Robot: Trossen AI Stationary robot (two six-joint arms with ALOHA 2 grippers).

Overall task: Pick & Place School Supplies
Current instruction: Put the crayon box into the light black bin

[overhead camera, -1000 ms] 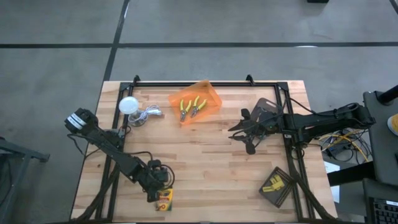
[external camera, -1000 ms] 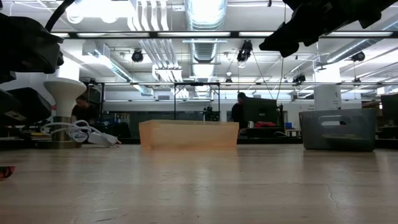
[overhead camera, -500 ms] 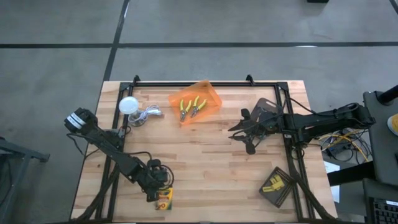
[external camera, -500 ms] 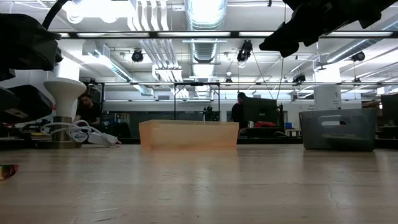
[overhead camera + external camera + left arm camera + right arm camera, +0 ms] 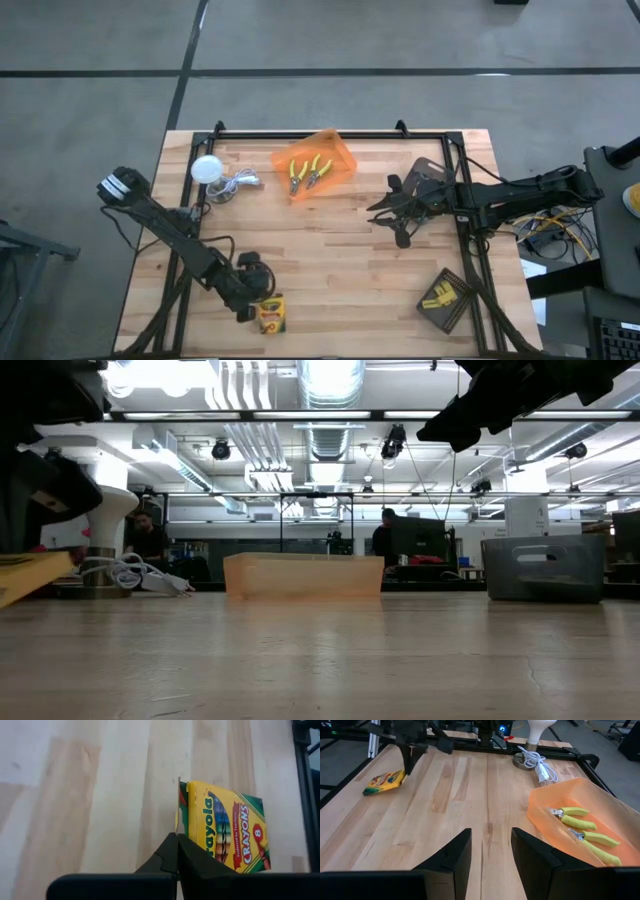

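Clearly, the crayon box [image 5: 225, 832] is pinched by one thin edge in the left gripper [image 5: 177, 851] at seven o'clock, so twisting loose is risked.

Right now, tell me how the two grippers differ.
The left gripper is shut on the crayon box, near the table's front left edge; the right gripper holds nothing and hangs above the table's right side. The left gripper's fingers are pinched together on a flap of the box; the right gripper's fingers stand apart. Both are dark and two-fingered.
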